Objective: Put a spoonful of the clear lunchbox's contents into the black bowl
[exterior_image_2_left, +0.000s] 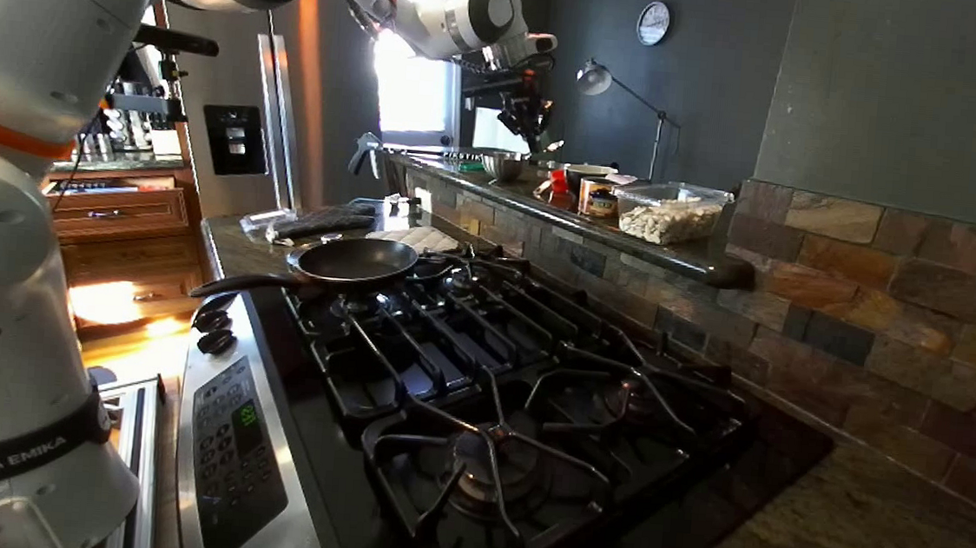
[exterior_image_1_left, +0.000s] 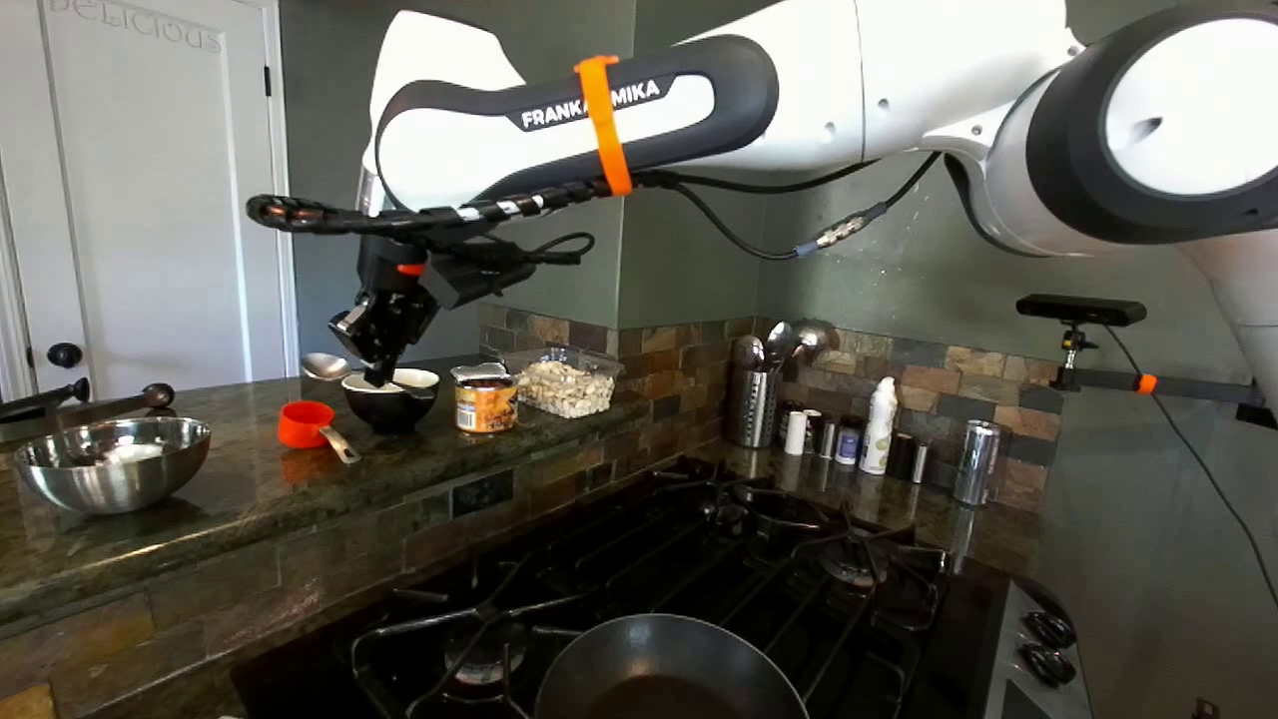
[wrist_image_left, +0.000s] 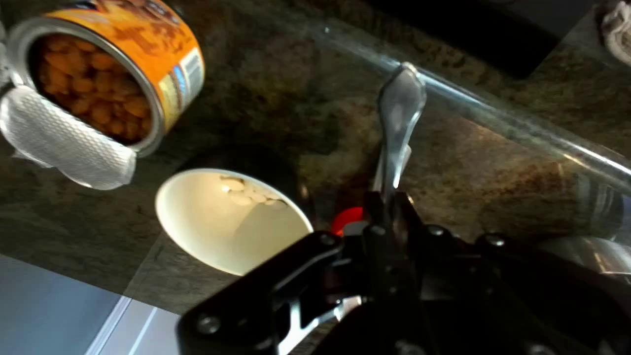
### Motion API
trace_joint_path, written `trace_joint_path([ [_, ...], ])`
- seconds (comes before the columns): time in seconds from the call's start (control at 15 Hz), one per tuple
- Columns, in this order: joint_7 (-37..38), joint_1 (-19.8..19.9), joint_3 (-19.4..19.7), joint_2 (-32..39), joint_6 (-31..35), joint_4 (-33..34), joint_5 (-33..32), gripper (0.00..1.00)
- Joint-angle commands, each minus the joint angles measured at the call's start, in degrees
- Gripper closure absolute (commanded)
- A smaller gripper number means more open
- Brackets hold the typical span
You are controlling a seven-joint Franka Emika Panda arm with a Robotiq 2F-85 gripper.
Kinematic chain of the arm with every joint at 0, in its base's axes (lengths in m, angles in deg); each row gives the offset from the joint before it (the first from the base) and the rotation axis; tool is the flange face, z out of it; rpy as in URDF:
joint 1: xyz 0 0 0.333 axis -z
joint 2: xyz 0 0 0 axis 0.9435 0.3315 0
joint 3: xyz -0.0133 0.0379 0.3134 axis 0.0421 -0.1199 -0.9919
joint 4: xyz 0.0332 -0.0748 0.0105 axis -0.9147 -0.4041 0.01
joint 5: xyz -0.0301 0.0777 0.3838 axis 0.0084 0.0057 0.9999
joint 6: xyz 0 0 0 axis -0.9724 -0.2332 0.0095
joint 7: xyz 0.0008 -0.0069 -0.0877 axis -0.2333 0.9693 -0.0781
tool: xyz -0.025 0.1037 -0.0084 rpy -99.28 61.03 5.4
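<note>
Exterior views: arm [exterior_image_2_left: 10,376] reads "FRANKA EMIKA", tool [exterior_image_1_left: 378,379] clasps spoon [exterior_image_1_left: 324,366].

The tool [exterior_image_2_left: 535,144] hangs near the black bowl [exterior_image_2_left: 587,175].

Wrist view: the black hand [wrist_image_left: 388,199] concealed the scoop end of the silver metal spoon [wrist_image_left: 402,103] and most of the red plastic measuring cup [wrist_image_left: 347,219]; the round steel bowl [wrist_image_left: 602,252] was cropped at the right edge. In an exterior view, the orange-labelled tin can [exterior_image_2_left: 596,197] partly masked the small round black bowl [exterior_image_2_left: 587,172]; the pale round wall dial [exterior_image_2_left: 654,23] was too small to read.
</note>
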Motion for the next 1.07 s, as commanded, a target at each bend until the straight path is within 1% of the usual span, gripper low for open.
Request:
trace_joint_path([
  [0.0, 1.7, -0.1, 2.0, -6.3, -2.3, -7.6, -2.2, 0.98],
  [0.2, 2.6, -0.3, 3.4, -9.3, -3.4, -10.9, -2.9, 0.98],
  [0.27, 3.3, 0.8, 2.2, -10.1, -3.7, -11.7, -3.5, 0.98],
  [0.33, 1.2, 1.5, 1.3, -6.3, -3.0, -6.7, -2.1, 0.98],
  [0.4, 1.3, 1.8, 1.2, -6.8, -3.0, -7.0, -2.2, 0.93],
  [0.6, 1.3, 1.9, 0.9, -6.5, -3.0, -6.7, -2.2, 0.93],
  [0.67, 1.3, 1.9, 0.9, -6.5, -3.0, -6.7, -2.1, 0.98],
  [1.0, 3.1, 2.2, 2.8, -7.4, -5.3, -6.6, -5.6, 0.98],
])
